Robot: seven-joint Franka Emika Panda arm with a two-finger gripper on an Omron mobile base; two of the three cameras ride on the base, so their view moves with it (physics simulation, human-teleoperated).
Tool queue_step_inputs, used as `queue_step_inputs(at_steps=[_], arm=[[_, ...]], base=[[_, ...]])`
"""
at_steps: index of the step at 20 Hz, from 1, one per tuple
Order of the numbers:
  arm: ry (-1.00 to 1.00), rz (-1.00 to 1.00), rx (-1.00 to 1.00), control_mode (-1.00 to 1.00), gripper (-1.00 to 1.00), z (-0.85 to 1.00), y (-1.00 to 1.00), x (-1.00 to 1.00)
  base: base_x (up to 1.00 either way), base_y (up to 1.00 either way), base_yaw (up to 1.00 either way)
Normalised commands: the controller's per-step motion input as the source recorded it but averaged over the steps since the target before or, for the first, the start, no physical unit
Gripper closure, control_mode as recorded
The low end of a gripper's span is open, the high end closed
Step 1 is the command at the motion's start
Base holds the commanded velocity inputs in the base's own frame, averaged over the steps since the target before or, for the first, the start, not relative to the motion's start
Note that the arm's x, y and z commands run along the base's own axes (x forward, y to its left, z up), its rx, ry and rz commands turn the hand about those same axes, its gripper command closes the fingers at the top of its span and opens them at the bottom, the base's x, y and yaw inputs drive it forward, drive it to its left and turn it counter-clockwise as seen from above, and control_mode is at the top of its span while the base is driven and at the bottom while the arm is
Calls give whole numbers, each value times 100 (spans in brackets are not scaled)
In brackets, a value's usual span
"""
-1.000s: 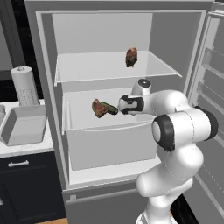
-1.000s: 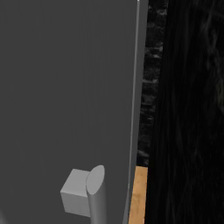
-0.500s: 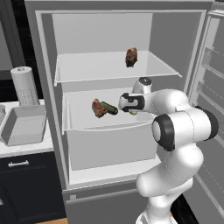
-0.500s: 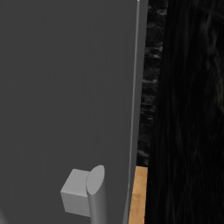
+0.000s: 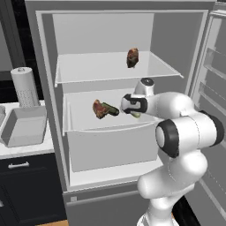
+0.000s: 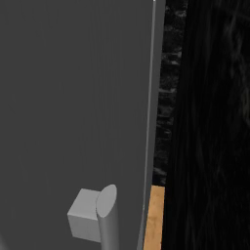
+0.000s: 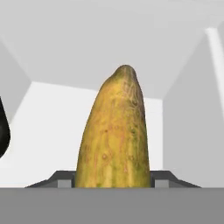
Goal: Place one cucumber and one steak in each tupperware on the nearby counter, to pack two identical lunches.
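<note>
In the hand view a yellowish-green cucumber [image 7: 114, 135] stands between my gripper [image 7: 113, 183]'s dark fingertips [image 7: 63, 181], which press against its two sides. The left base view has my gripper [image 5: 133, 113] reaching into the open fridge's middle shelf, a bit of that cucumber [image 5: 136, 114] showing below the hand. Left of it on the same shelf lie a steak [image 5: 99, 108] and a dark green cucumber [image 5: 111, 110]. Another steak [image 5: 132, 57] sits on the upper shelf. A light grey tupperware [image 5: 20, 132] rests on the counter at the left.
A paper towel roll [image 5: 24, 86] stands behind the tupperware. The open fridge door [image 5: 215, 84] hangs at the right of the arm. The right base view faces a grey door panel [image 6: 73, 97] with a handle [image 6: 107, 215].
The jaws have come together from wide apart onto the yellowish-green cucumber. The arm has hardly moved.
</note>
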Motion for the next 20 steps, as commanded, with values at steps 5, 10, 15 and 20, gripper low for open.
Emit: queue_step_inputs(at_steps=[5, 10, 15, 20], arm=[[-3, 0, 0, -100, 100, 6, -1, -95], [5, 0, -2, -100, 100, 75, -4, -88], [0, 0, 0, -100, 100, 69, -5, -100], [0, 0, -2, -100, 100, 59, 1, -100]], base=[[0, 0, 0], [0, 0, 0], [0, 0, 0], [0, 0, 0]])
